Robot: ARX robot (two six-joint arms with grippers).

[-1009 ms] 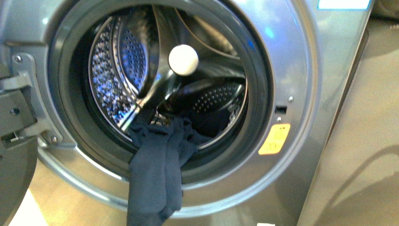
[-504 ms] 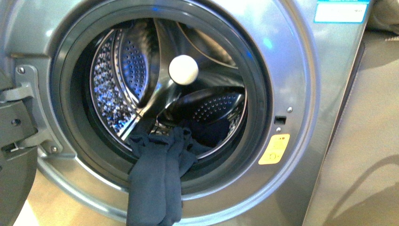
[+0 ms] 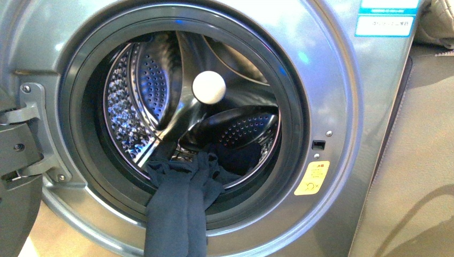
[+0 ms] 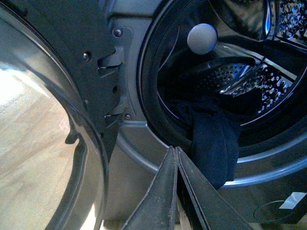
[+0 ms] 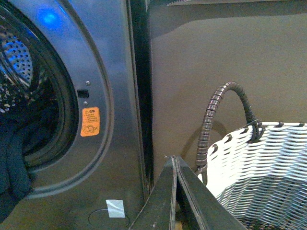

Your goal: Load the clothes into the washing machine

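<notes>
At the far left of the front view we see the open door [image 3: 16,176] of the washing machine [image 3: 332,80], hanging on its hinge [image 3: 29,134]. Next comes the big round opening with its dark rubber ring [image 3: 80,134], and behind that the shiny drum [image 3: 128,107] full of little holes. A white ball [image 3: 209,87] shows in the middle of the opening.

The clothes [image 3: 179,209] are dark blue-grey. Part of them lies bunched in the bottom of the drum, and the rest hangs out over the rubber ring and down the front of the machine, to the bottom edge of the frame. So they are only half inside.

Further right on the machine's front is a yellow sticker [image 3: 311,178], and in the upper right a blue and white label [image 3: 386,21].

In the left wrist view our left gripper [image 4: 175,151] is pressed closed with nothing in it. It sits just in front of the machine, near the hanging clothes [image 4: 213,143].

In the right wrist view our right gripper [image 5: 173,160] is closed too, and holds nothing. The machine is on the left of that frame, and a white woven basket [image 5: 259,167] with a dark handle [image 5: 225,110] stands at the lower right.
</notes>
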